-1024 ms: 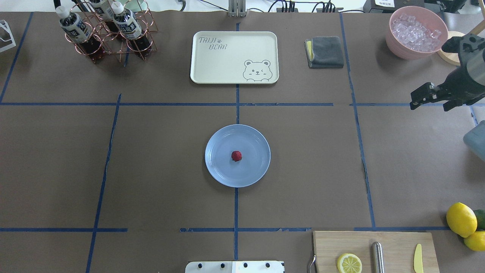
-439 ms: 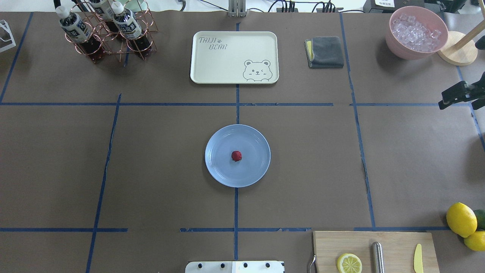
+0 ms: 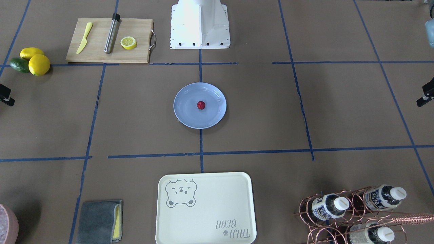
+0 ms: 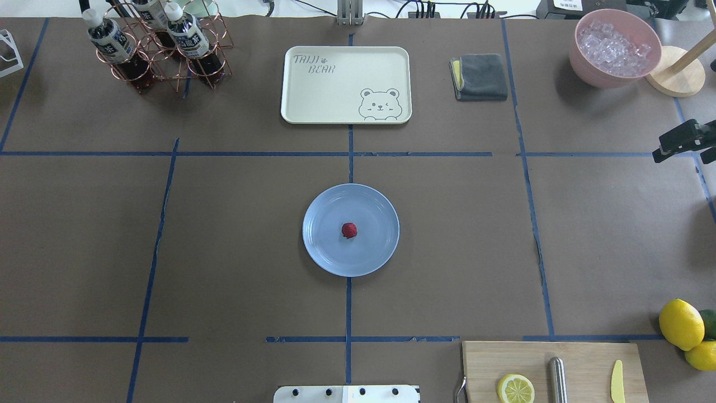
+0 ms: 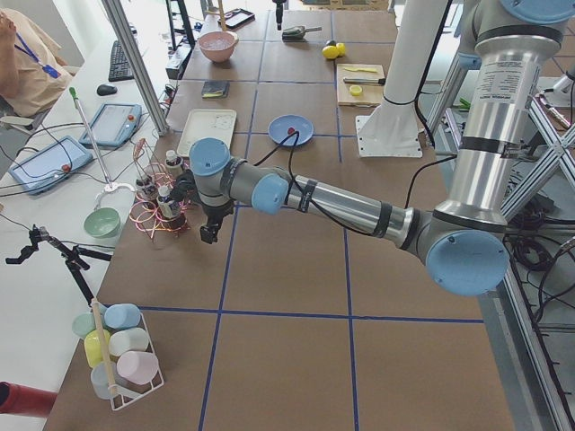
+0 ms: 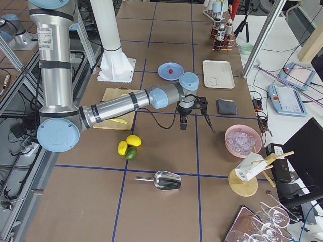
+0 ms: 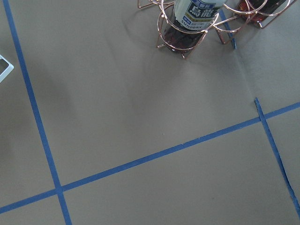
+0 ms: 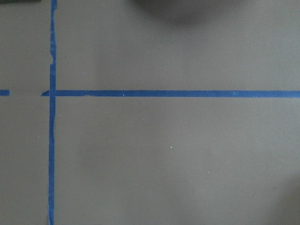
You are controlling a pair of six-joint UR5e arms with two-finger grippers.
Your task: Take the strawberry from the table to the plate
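Note:
The small red strawberry (image 4: 349, 230) (image 3: 201, 105) lies in the middle of the pale blue plate (image 4: 373, 249) (image 3: 186, 117), at the centre of the brown paper table (image 4: 235, 240). My right gripper (image 6: 196, 125) hangs far off to the table's right, fingers spread open and holding nothing. Only its black fingertips poke in at the overhead view's right edge. My left gripper (image 5: 208, 224) hovers beside the bottle rack at the far left. It is open. Neither wrist view shows fingers, just paper, tape and, in the left one, part of the bottle rack.
A cream bear-print tray (image 4: 345, 84) lies behind the plate. A copper rack of bottles (image 4: 156, 50) stands at the back left. A grey cloth (image 4: 480, 76) and a pink bowl of ice (image 4: 615, 47) are at the back right. Lemons (image 4: 681, 323) and a cutting board (image 4: 551, 364) are at the front right.
My right gripper has drawn back to the right until only its fingertips show at the overhead view's edge. The strawberry and plate have not moved.

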